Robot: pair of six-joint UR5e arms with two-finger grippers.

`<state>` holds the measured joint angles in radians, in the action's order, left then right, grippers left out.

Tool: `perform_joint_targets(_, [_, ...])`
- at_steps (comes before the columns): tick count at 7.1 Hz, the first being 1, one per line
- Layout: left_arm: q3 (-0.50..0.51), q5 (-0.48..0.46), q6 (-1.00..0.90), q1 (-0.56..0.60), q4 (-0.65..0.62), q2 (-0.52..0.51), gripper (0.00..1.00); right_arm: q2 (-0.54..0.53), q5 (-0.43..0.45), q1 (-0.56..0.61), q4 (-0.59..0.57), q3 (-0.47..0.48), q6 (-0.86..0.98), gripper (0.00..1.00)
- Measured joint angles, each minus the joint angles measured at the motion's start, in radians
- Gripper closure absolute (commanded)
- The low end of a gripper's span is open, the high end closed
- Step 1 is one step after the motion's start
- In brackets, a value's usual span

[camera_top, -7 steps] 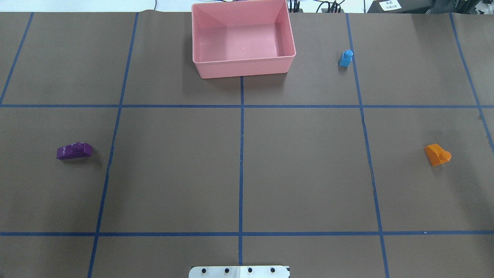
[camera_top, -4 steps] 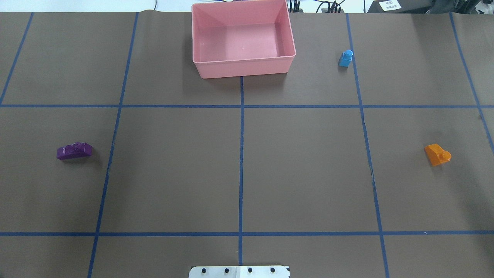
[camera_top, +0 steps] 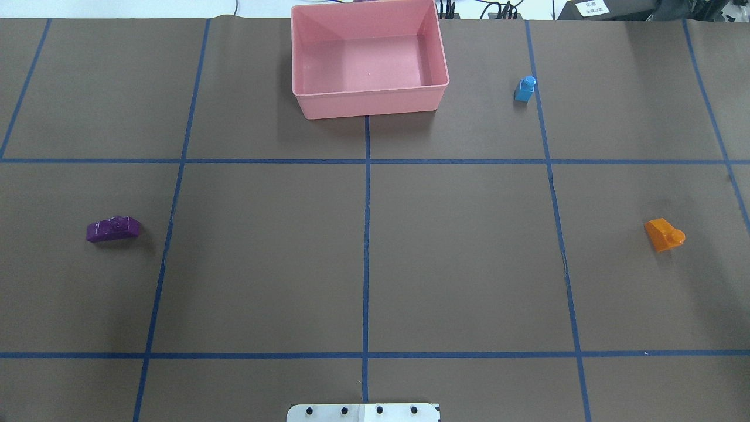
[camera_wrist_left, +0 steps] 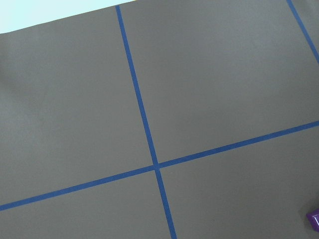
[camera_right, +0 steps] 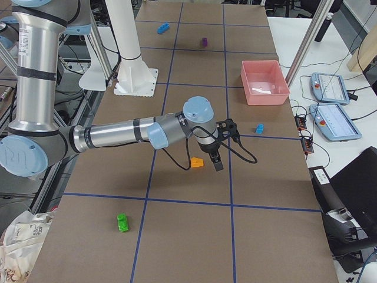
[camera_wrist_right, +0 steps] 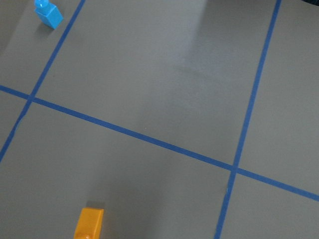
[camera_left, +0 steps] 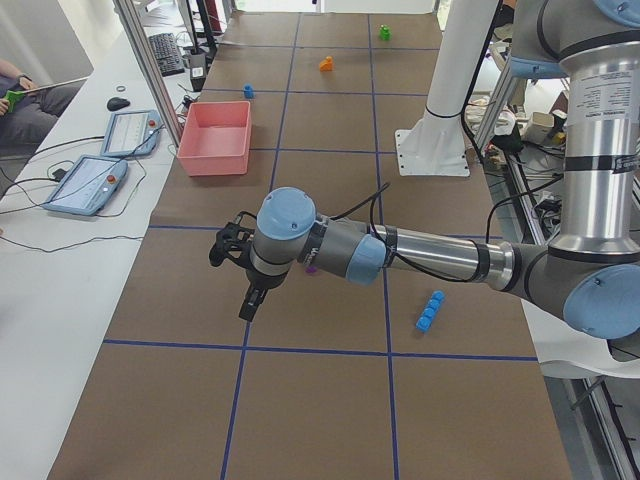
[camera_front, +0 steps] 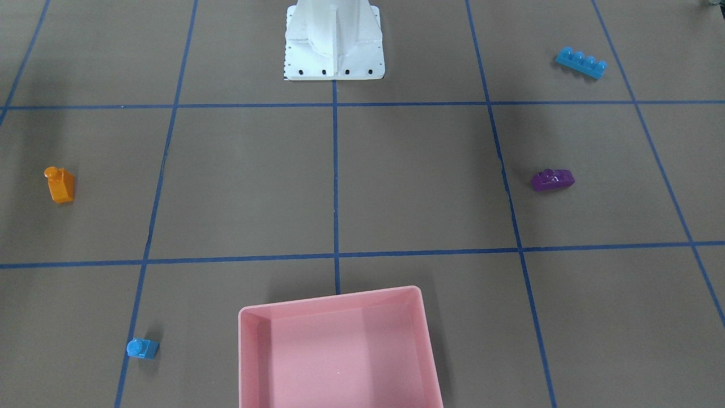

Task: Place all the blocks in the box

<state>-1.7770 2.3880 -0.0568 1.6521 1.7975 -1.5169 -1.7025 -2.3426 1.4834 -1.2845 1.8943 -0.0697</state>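
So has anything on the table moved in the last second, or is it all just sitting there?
Nothing visibly changed in the overhead view. The purple block, the small blue block and the orange block lie where they were, and the pink box is empty as before.

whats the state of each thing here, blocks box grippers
box: empty
orange block: on table, outside box
small blue block: on table, outside box
purple block: on table, outside box
long blue block: on table, outside box
green block: on table, outside box
left gripper: empty, cannot tell if open or closed
right gripper: empty, cannot tell if open or closed
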Motion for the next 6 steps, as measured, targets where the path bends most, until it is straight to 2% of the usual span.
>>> perform_joint_targets(2, [0.000,0.000,0.000,0.000,0.004,-0.001,0.00,0.021,-0.014,-0.128,0.047,-0.017,-0.125,0.00])
perform_joint_targets(3, [-0.001,0.001,0.000,0.000,0.005,-0.001,0.00,0.021,0.008,-0.207,0.067,-0.020,-0.239,0.00])
perform_joint_targets(5, [-0.002,0.002,-0.001,0.000,0.006,-0.002,0.00,-0.019,0.128,-0.352,0.179,-0.044,-0.432,0.01])
perform_joint_targets(6, [-0.003,0.002,-0.001,0.000,0.006,-0.002,0.00,-0.032,0.159,-0.403,0.256,-0.084,-0.493,0.01])
